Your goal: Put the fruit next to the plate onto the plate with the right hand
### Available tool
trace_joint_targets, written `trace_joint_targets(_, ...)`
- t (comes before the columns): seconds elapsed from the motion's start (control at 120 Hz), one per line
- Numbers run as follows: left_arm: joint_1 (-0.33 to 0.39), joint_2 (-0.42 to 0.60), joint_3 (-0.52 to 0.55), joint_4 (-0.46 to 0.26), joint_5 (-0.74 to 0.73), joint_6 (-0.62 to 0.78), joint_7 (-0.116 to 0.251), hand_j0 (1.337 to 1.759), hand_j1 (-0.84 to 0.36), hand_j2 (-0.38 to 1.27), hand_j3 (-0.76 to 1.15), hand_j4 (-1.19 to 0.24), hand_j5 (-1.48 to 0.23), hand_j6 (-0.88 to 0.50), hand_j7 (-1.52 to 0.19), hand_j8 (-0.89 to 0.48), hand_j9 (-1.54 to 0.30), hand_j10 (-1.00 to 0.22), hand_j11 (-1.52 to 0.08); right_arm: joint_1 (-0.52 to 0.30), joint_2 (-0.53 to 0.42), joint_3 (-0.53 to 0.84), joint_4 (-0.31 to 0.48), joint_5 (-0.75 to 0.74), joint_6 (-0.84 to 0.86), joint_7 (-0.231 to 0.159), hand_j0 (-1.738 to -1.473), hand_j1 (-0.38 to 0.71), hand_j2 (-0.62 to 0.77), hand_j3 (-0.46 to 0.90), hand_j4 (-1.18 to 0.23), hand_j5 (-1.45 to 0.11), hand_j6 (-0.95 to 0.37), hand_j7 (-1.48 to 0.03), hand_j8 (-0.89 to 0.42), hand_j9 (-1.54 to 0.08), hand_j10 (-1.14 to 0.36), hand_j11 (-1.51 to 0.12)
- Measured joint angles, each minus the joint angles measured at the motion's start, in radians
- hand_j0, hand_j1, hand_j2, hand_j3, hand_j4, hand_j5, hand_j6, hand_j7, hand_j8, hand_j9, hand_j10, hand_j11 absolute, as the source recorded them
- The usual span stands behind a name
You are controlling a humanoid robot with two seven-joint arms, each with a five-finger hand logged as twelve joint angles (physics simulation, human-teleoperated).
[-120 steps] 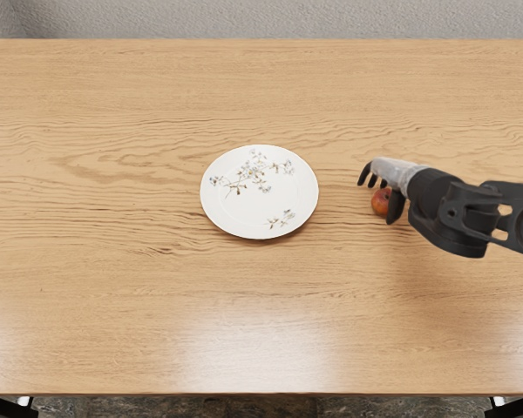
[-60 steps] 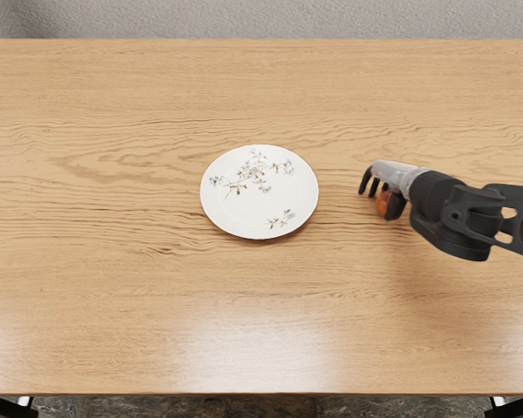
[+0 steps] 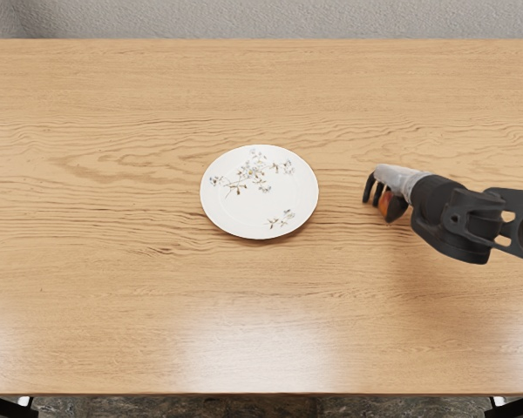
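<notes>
**Fig.: Right hand closes on the fruit; plate still bare**

L to R. The table (image 3: 113, 261) is plain wood, and no left arm shows anywhere. At centre sits the plate (image 3: 259, 192), white w/ a flower print, nothing on it. A strip of bare wood separates its right rim from the fruit (image 3: 384, 202), so the fruit is near the plate but not touching it. As far as we can tell it rests on the table, not lifted. Over it sits the right hand (image 3: 389, 188), w/ its arm (image 3: 471, 222) entering from the right edge. The fingers (image 3: 369, 187) are curled narrow round the fruit, and we see only a sliver of orange-red between them.

What changed: half a sec ago the fingers were part-closed, w/ more of the fruit showing below them. Now they wrap it closer. We read this as the grasp just about made, i.e. the pick-up step is ending. The lift and the carry leftward to the plate are not yet done.

Vs. the frame 1 s back: there the fingers were fanned wider, and the fruit showed as a round red shape under the hand. The hand has since drawn in over it, and the plate hasn't moved. We can't confirm how firm the hold is, since the thumb side is hidden.
</notes>
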Motion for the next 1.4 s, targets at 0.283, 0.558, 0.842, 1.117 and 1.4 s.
trace_joint_targets(0.283,0.000,0.000,0.000,0.000,0.000,0.000,0.000,1.658,0.35,0.00,0.00,0.00,0.00,0.00,0.00,0.00,0.00,0.00,0.00,0.012,-0.011,0.068,-0.002,0.015,0.008,0.000,-1.654,0.28,0.20,0.00,-0.62,-0.82,-0.63,-0.81,-0.47,-0.81,-0.52,-0.83)
trace_joint_targets(0.558,0.000,0.000,0.000,0.000,0.000,0.000,0.000,1.658,0.35,0.00,0.00,0.00,0.00,0.00,0.00,0.00,0.00,0.00,0.00,0.081,0.021,0.092,-0.009,0.014,0.003,-0.001,-1.656,0.27,0.21,0.00,-0.63,-0.84,-0.64,-0.83,-0.48,-0.83,-0.54,-0.83)
trace_joint_targets(0.842,0.000,0.000,0.000,0.000,0.000,0.000,0.000,1.658,0.35,0.00,0.00,0.00,0.00,0.00,0.00,0.00,0.00,0.00,0.00,0.134,0.167,0.116,-0.007,0.012,0.002,0.000,-1.657,0.28,0.24,0.00,-0.62,-0.86,-0.64,-0.83,-0.47,-0.84,-0.53,-0.83)
trace_joint_targets(1.117,0.000,0.000,0.000,0.000,0.000,0.000,0.000,1.658,0.35,0.00,0.00,0.00,0.00,0.00,0.00,0.00,0.00,0.00,0.00,0.141,0.267,0.157,-0.009,0.015,0.002,0.000,-1.658,0.28,0.23,0.00,-0.61,-0.87,-0.63,-0.83,-0.45,-0.84,-0.52,-0.82)
trace_joint_targets(1.4,0.000,0.000,0.000,0.000,0.000,0.000,0.000,1.658,0.35,0.00,0.00,0.00,0.00,0.00,0.00,0.00,0.00,0.00,0.00,0.088,0.337,0.153,-0.087,0.008,0.002,0.000,-1.657,0.28,0.21,0.00,-0.62,-0.83,-0.63,-0.82,-0.47,-0.82,-0.53,-0.82)
